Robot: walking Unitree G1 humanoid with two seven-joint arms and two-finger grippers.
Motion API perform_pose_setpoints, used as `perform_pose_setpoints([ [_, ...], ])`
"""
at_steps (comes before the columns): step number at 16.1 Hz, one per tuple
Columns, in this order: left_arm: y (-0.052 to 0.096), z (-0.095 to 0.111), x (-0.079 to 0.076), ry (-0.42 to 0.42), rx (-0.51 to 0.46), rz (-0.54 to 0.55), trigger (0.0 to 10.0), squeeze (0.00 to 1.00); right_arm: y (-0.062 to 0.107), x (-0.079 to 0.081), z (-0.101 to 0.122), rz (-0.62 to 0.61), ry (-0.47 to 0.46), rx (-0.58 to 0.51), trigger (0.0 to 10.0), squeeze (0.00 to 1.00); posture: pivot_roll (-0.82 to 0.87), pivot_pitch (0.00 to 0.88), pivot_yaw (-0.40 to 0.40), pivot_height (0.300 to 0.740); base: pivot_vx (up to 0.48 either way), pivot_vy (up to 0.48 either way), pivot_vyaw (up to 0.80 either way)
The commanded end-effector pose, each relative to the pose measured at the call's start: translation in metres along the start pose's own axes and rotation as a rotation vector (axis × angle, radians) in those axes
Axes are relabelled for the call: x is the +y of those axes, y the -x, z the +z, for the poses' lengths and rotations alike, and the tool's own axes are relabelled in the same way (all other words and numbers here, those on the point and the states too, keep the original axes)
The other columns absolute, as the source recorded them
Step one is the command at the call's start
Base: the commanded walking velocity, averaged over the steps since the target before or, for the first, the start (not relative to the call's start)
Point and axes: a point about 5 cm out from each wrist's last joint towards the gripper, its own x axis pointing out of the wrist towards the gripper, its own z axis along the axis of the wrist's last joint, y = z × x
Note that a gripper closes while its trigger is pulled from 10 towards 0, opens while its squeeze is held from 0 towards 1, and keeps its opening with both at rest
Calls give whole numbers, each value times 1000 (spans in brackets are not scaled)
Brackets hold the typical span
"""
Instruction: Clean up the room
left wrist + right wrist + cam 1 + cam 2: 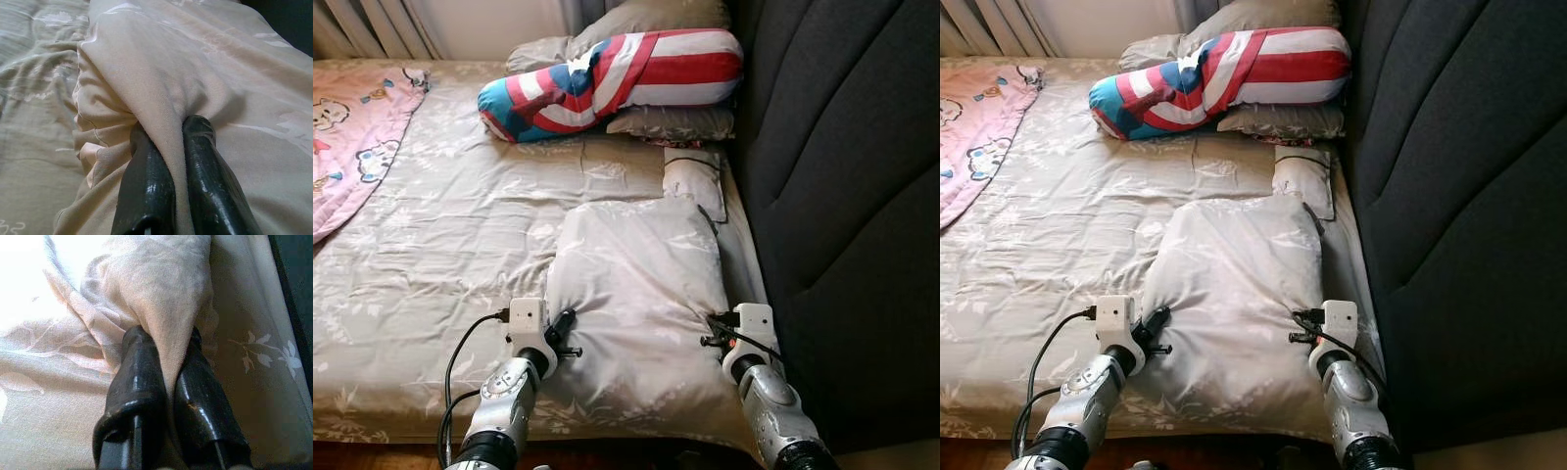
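Left eye view: looking down on a bed under a beige floral bedsheet (440, 255). Nearest, at the bed's right side beside the dark upholstered headboard (842, 196), a large beige pillow (636, 284). Pinched at its two near corners: left gripper (564, 328) on the left edge, right gripper (717, 329) on the right, fabric held between the fingers. Beyond it a small pale cushion (693, 181) with a thin black cable across its top, partly tucked behind the pillow. Farther back a stars-and-stripes bolster (612, 78) lying on grey pillows (671, 122), mostly hidden beneath it. At far left a pink cartoon blanket (357, 137), cut off by the frame edge; prints too small to name. No readable writing anywhere.

Right eye view: same layout, shifted slightly. Left gripper at the pillow's left edge with a black finger (1152, 323) showing against the cloth; right one touching the pillow's right edge, close to the headboard. Curtain folds (999, 24) cut off at top left.

Left wrist view: two glossy black fingers (146, 186) nearly closed, a ridge of pillow fabric clamped between them. Sheet blurred beyond.

Right wrist view: both fingers (134, 382) closed tight on a bunched fold of the pillow; far side washed out by glare, floral sheet beside it.
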Motion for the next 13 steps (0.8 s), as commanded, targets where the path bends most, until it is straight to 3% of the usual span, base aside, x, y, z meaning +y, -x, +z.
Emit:
perform_pose_setpoints([
  [1,0,19,15,-29,-80,42,10000,0,-1,-13,14,-49,-9,-67,10000,0,-58,105,-38,740,0,0,0],
  [13,-2,14,4,-42,-82,21,10000,0,0,-15,13,-51,-18,-82,10000,0,-57,27,-62,740,0,0,0],
])
